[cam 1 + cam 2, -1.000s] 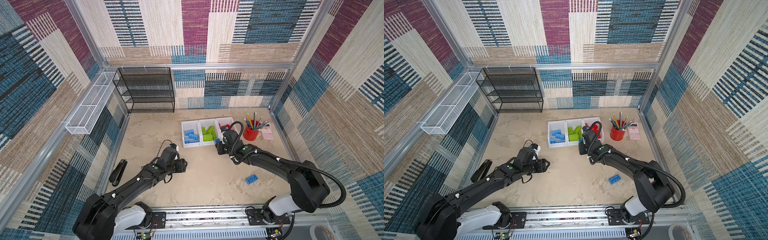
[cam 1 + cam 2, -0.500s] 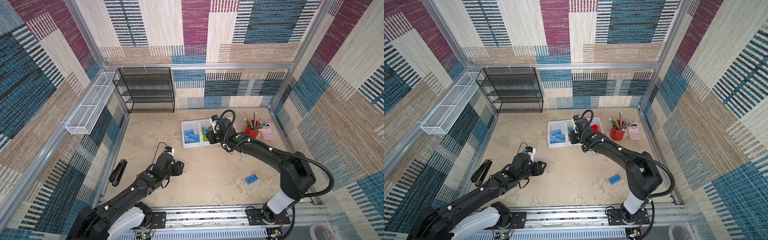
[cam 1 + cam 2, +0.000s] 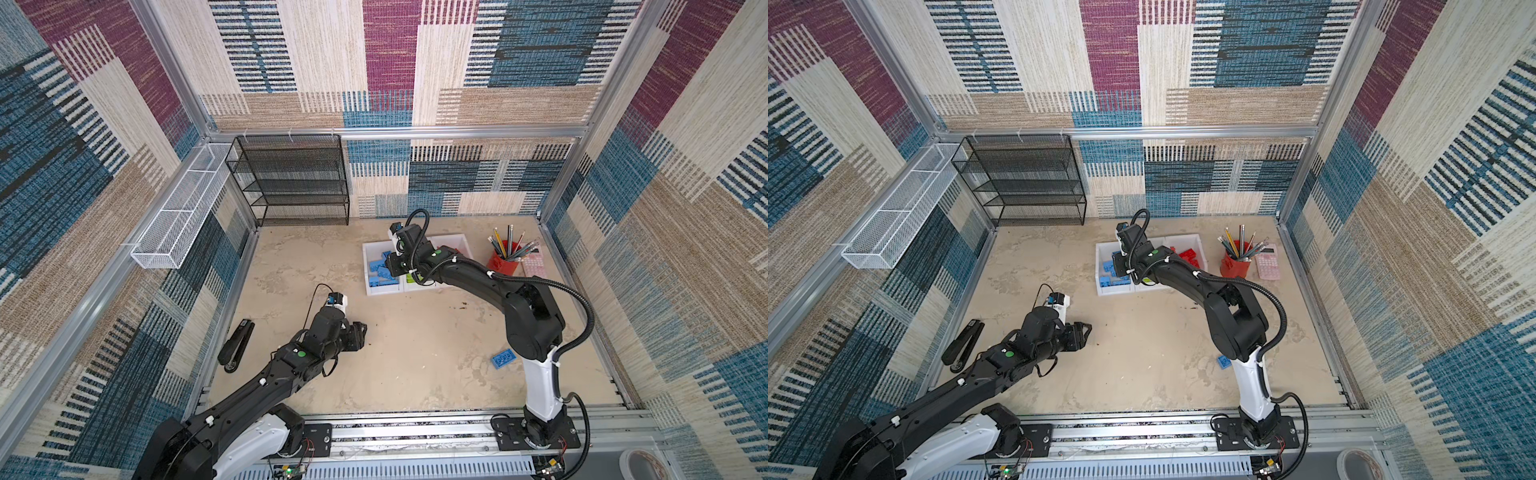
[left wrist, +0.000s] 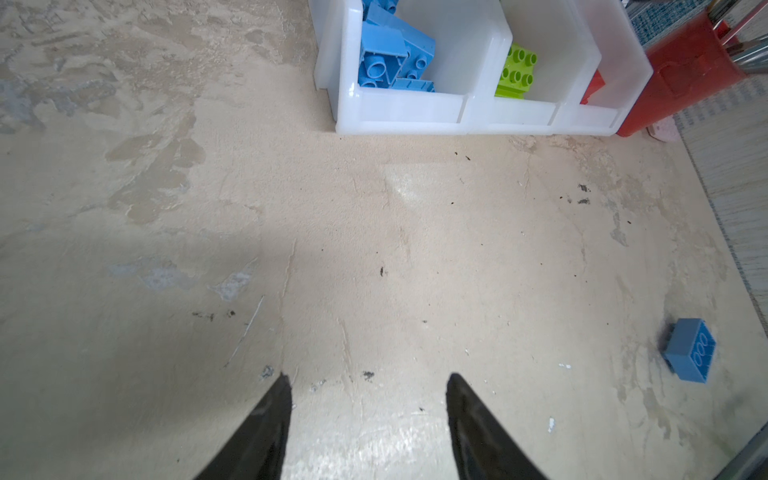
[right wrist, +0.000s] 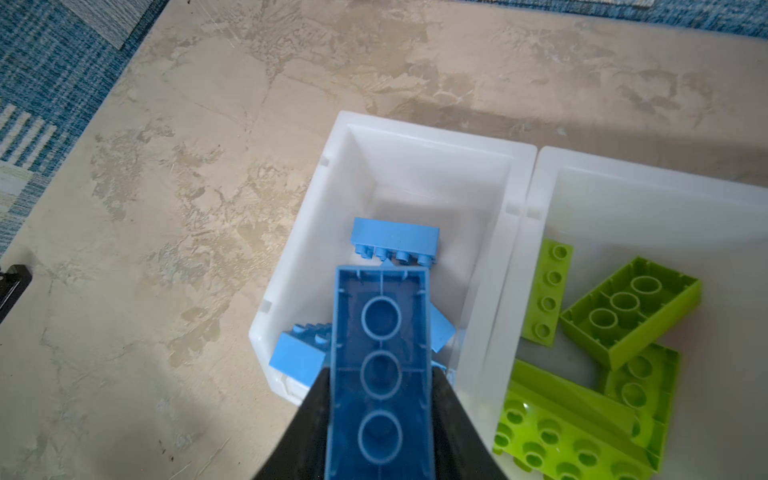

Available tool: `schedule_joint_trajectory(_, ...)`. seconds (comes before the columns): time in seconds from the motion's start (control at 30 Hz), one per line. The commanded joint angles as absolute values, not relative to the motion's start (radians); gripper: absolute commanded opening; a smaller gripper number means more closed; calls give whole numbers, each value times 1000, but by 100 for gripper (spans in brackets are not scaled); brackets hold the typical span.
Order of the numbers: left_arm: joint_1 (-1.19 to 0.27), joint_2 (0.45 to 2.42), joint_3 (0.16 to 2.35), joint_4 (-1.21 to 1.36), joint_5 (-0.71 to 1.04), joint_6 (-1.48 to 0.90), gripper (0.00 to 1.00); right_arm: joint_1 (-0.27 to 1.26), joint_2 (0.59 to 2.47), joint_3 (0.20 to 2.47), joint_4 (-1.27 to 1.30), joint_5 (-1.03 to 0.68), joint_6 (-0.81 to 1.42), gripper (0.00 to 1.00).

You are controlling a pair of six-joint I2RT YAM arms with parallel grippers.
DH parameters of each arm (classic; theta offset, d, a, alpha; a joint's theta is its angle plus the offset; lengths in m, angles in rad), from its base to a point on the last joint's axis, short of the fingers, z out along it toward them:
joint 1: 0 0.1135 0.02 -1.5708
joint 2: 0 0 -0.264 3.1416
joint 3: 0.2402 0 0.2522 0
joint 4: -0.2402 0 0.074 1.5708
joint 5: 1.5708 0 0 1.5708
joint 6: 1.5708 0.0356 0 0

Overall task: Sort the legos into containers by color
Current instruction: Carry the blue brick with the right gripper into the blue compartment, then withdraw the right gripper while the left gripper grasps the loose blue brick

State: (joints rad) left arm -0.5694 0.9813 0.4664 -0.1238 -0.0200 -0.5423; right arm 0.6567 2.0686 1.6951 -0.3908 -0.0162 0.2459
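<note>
My right gripper (image 5: pixel 380 370) is shut on a blue lego (image 5: pixel 380 332), held with its hollow underside toward the wrist camera. It hangs over the leftmost of the three joined white containers (image 5: pixel 515 208), where other blue legos (image 3: pixel 380 272) lie. Green legos (image 4: pixel 515 70) fill the middle container and red legos (image 3: pixel 1190 255) the right one. One loose blue lego (image 3: pixel 503 358) lies on the floor at the front right, also seen in the left wrist view (image 4: pixel 690 353). My left gripper (image 4: pixel 369 376) is open over bare floor, well short of the containers (image 4: pixel 399 112).
A red pencil cup (image 3: pixel 500 259) and a pink calculator (image 3: pixel 534 266) stand right of the containers. A black stapler (image 3: pixel 237 345) lies by the left wall. A black mesh shelf (image 3: pixel 295 183) stands at the back, with a white wire basket (image 3: pixel 183 212) on the left wall.
My right gripper carried the blue lego from the front of the right-hand containers leftward to above the blue one. The left arm drew back slightly, still open.
</note>
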Motion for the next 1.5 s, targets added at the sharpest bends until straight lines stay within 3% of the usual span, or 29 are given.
schedule_joint_trajectory(0.0, -568, 983, 479, -129, -21, -502, 61, 659, 2106, 1744, -417, -11, 237, 35)
schedule_joint_trajectory(0.33, -568, 990, 481, -136, -21, -495, 61, 659, 2204, 1874, -448, -18, 242, 46)
schedule_joint_trajectory(0.47, -568, 996, 483, -137, -27, -493, 61, 659, 2193, 1869, -445, -24, 243, 54)
schedule_joint_trajectory(0.6, -567, 1020, 506, -136, -5, -483, 61, 659, 2147, 1825, -421, -26, 246, 55)
schedule_joint_trajectory(0.93, -727, 1138, 594, -143, -107, -469, 65, 645, 1910, 1606, -328, -67, 256, 63)
schedule_joint_trajectory(1.1, -819, 1202, 646, -143, -142, -468, 71, 605, 1721, 1391, -241, -120, 284, 70)
schedule_joint_trajectory(1.3, -937, 1300, 735, -159, -208, -454, 81, 500, 1521, 1187, -168, -235, 317, 81)
schedule_joint_trajectory(1.47, -1034, 1421, 837, -176, -254, -449, 83, 442, 1379, 1073, -144, -253, 324, 93)
